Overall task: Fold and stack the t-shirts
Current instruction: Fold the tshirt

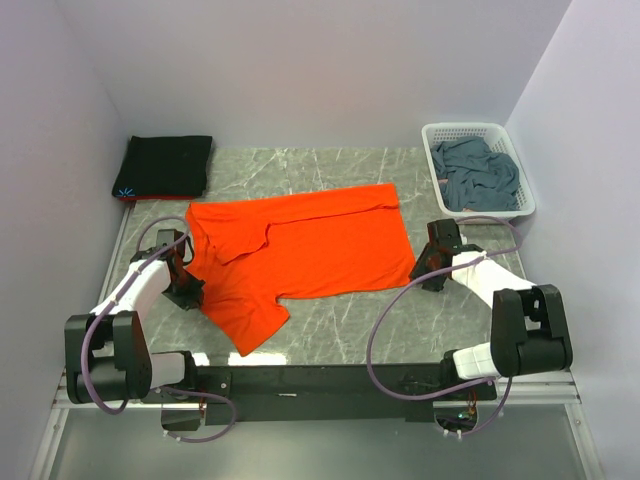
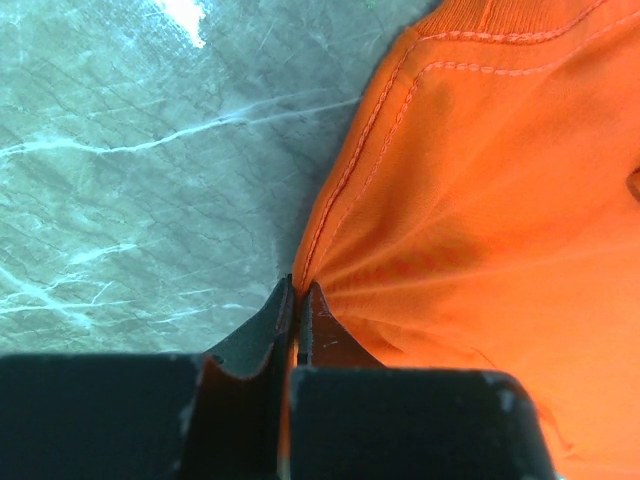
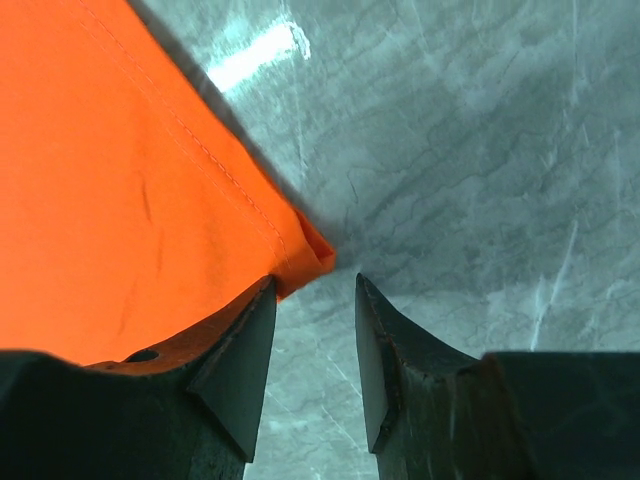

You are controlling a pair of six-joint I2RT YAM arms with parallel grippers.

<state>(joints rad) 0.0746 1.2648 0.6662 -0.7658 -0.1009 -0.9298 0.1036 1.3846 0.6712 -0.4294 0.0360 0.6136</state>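
The left tool [image 2: 298,296] has its two fingers pressed together on the stitched edge of the orange t-shirt [image 2: 480,200]. In the left wrist view the cloth fans out in tight creases from the pinch point, a detail the top view is too far off to give. That overhead view only shows the tool sitting at the shirt's left side, beside the collar end.

The right tool [image 3: 312,285] has its fingers apart, with bare counter [image 3: 480,150] showing in the gap between them. The right wrist view shows the hemmed corner of the orange t-shirt lying just at the tip of the left-hand finger, not between the two. From above, this tool merely looks close to the shirt's right-hand lower corner, and whether they touch cannot be told there.

Only the top view shows the whole layout. The orange t-shirt lies spread across the middle of the grey marbled counter, its top edge folded over, one sleeve hanging toward the near edge on the left. A black t-shirt [image 1: 165,165] lies folded in the far left corner, a light-blue mark [image 1: 125,190] at its near left corner. In the far right corner stands a white lattice basket [image 1: 470,128] with a blue-grey t-shirt [image 1: 480,175] crumpled inside it.
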